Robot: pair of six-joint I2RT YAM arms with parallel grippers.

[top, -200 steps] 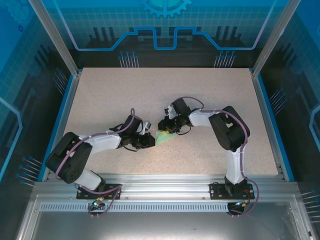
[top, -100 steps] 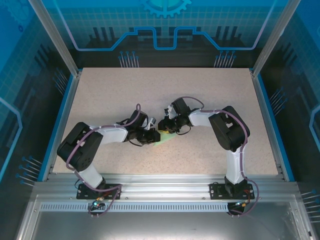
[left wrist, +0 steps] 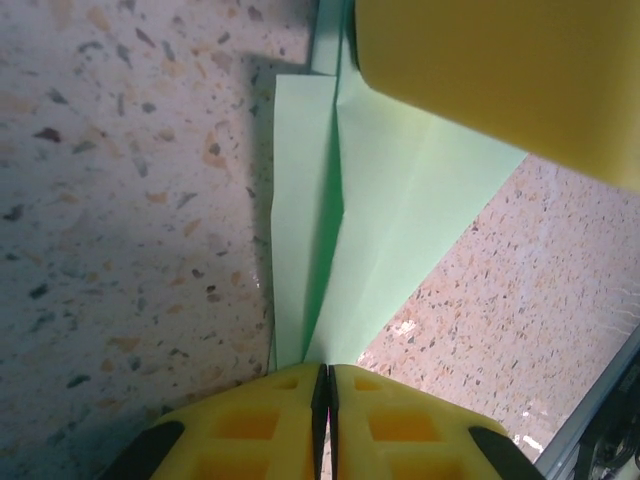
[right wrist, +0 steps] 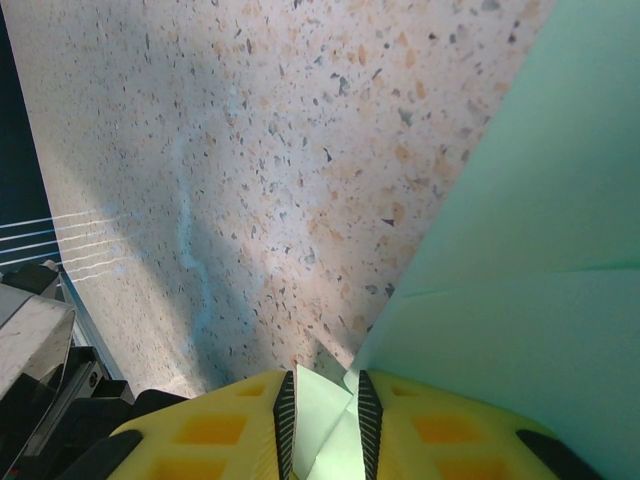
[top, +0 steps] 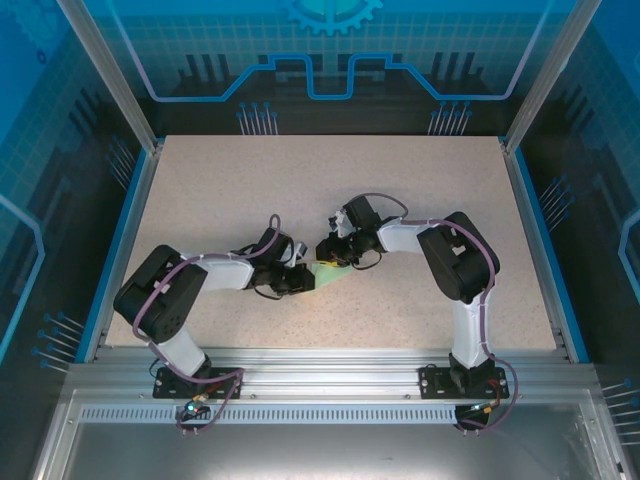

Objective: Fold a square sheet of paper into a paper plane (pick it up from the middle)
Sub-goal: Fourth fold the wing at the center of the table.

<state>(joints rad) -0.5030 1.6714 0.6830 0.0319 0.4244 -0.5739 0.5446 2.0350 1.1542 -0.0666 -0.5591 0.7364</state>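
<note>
Left pincer (left wrist: 322, 385) edged back, paper plane (left wrist: 400, 230) under its fingertips.

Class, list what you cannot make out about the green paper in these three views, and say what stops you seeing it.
- Top external: the folded paper is tiny; the left gripper and right gripper cover its ends, so its folds are unreadable.
- Left wrist: its far end sits under a blurred yellow finger.
- Right wrist: its outline is cut off by the frame's right and bottom edges.
</note>
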